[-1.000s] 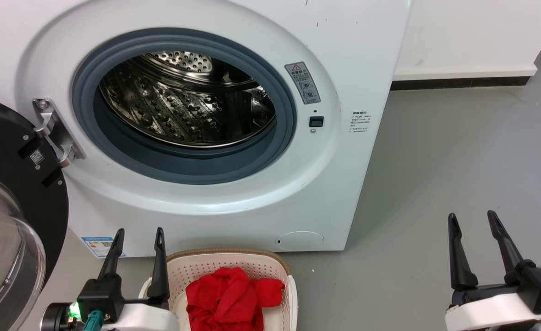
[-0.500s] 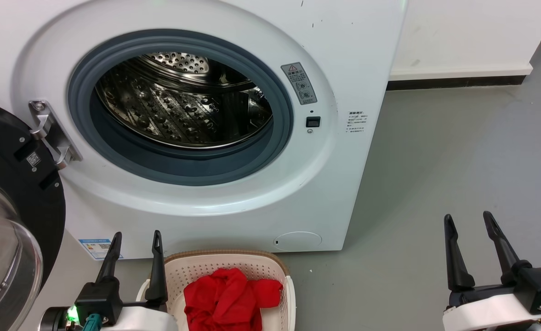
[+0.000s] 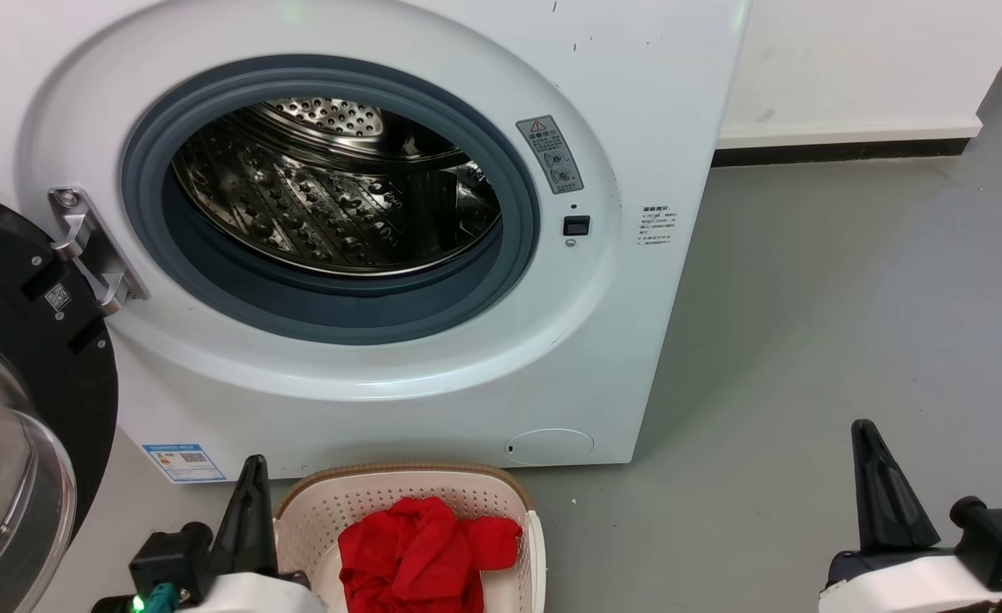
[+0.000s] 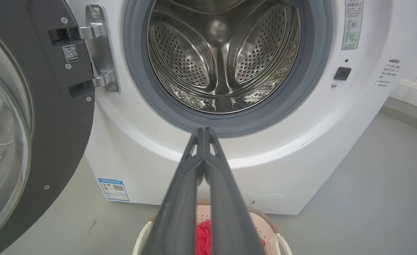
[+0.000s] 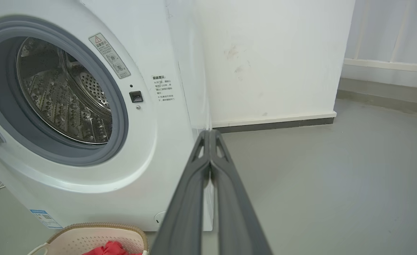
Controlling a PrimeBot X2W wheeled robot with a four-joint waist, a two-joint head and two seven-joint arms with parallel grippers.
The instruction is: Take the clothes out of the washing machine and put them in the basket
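Clothes (image 3: 420,553) bunched red inside basket (image 3: 407,471), at 6 o'clock of head view, on floor (image 3: 807,340) just before washing machine (image 3: 654,102); door (image 3: 15,340) standing wide open at 9 o'clock; perforated steel drum (image 3: 330,196) exposed at 10 o'clock; left gripper (image 3: 252,477) at 8 o'clock, just beside basket rim, fingers pressed together, clamping nothing; right gripper (image 3: 871,447) at 4 o'clock above floor, well apart from basket, likewise closed on nothing; in each wrist view, finger pair meeting at tips.
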